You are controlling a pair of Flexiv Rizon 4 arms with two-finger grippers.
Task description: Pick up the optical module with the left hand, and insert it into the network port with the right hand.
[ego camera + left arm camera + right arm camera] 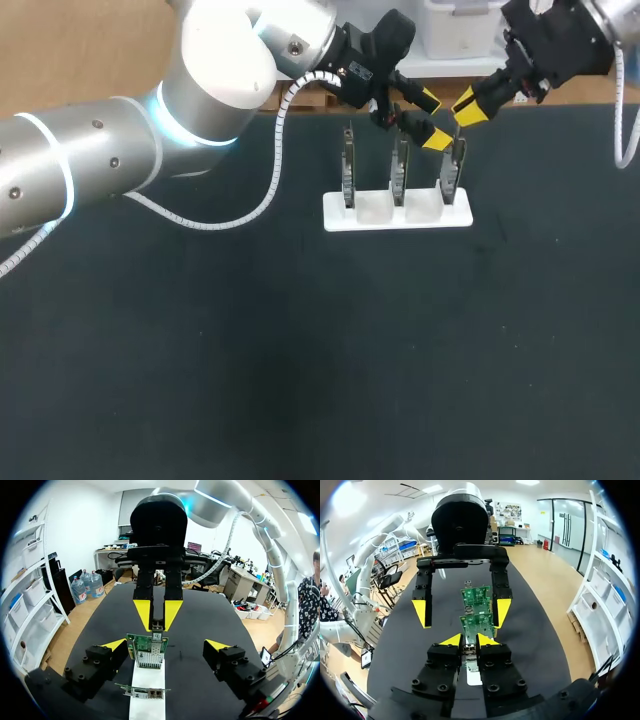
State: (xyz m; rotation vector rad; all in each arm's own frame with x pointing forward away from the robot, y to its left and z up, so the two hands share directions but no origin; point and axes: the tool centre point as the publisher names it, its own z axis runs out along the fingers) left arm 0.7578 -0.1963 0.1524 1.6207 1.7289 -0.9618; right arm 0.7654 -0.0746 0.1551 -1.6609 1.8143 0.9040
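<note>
Three green network cards stand upright in a white stand (372, 212). My right gripper (468, 108) hangs over the rightmost card (452, 176), shut on the small silver optical module (157, 629), which meets that card's (147, 652) top edge. How deep it sits in the port I cannot tell. In the right wrist view the module (469, 652) shows between my right gripper's (468, 640) closed yellow tips. My left gripper (432, 119) is open and holds nothing. It faces the right one over the same card, its tips (115, 644) spread to either side.
The other two cards (347, 168) (400, 170) stand left of the rightmost one in the stand, close under my left arm's wrist. The black table (300, 360) stretches in front of the stand. The table's far edge lies just behind both grippers.
</note>
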